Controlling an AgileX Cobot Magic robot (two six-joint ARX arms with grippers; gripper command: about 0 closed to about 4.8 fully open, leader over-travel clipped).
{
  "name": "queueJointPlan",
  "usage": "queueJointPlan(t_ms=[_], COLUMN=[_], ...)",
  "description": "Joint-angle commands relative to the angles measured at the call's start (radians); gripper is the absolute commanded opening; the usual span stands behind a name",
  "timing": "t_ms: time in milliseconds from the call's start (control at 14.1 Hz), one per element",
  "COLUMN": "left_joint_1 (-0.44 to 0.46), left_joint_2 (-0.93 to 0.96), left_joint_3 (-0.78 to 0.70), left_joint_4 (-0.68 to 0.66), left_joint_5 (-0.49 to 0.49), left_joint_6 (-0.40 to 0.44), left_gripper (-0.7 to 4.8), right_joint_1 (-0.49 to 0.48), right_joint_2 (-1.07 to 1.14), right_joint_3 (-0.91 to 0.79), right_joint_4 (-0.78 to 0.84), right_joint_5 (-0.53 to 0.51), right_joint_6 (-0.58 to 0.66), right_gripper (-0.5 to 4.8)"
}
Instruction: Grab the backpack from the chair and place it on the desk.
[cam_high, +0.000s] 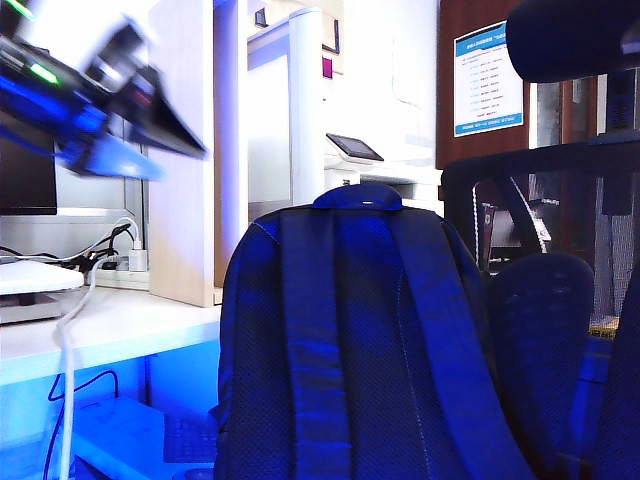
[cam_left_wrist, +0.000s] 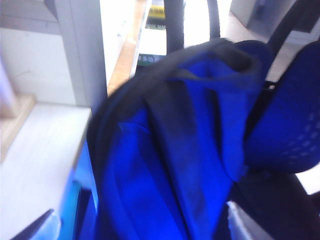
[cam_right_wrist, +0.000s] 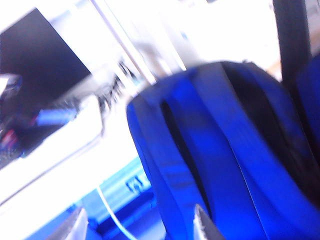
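The dark navy backpack stands upright against the chair, straps facing the exterior camera and grab handle on top. My left gripper is a blur high at the left, over the white desk. In its wrist view the left gripper is open, hovering over the backpack with its fingertips wide apart. My right gripper is open too, beside the backpack and holding nothing. It is out of the exterior view.
A pale wood divider panel and a white post rise behind the desk. A monitor, a white box and cables lie on it. A printer stands behind. The chair's headrest hangs upper right.
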Motion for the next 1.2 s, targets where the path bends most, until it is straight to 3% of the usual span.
queueJointPlan(t_ms=[71, 283, 850, 921, 992, 1063, 1204], left_joint_1=[0.001, 0.0, -0.066, -0.076, -0.087, -0.096, -0.096], left_joint_2=[0.192, 0.328, 0.621, 0.647, 0.657, 0.658, 0.629], left_joint_3=[0.14, 0.245, 0.561, 0.592, 0.603, 0.603, 0.603], left_joint_4=[0.009, 0.008, -0.084, -0.099, -0.092, -0.079, -0.086], left_joint_5=[0.034, 0.073, 0.092, 0.098, 0.117, 0.117, 0.105], left_joint_6=[0.055, 0.095, 0.103, 0.103, 0.105, 0.103, 0.089], left_gripper=[4.79, 4.79, 4.69, 2.72, 0.28, -0.09, -0.07], right_joint_1=[0.0, 0.001, 0.0, 0.0, 0.001, 0.001, 0.001], right_joint_2=[0.001, 0.001, 0.0, 0.0, 0.0, 0.0, 0.0], right_joint_3=[0.003, 0.003, 0.003, 0.003, 0.003, 0.003, 0.003], right_joint_4=[-0.08, -0.086, -0.164, -0.165, -0.165, -0.165, -0.196], right_joint_5=[-0.004, -0.004, -0.002, -0.002, -0.003, -0.003, -0.061], right_joint_6=[0.025, 0.025, 0.024, 0.024, 0.025, 0.025, 0.029], right_gripper=[2.75, 2.75, 2.74, 2.74, 2.74, 2.74, 2.74])
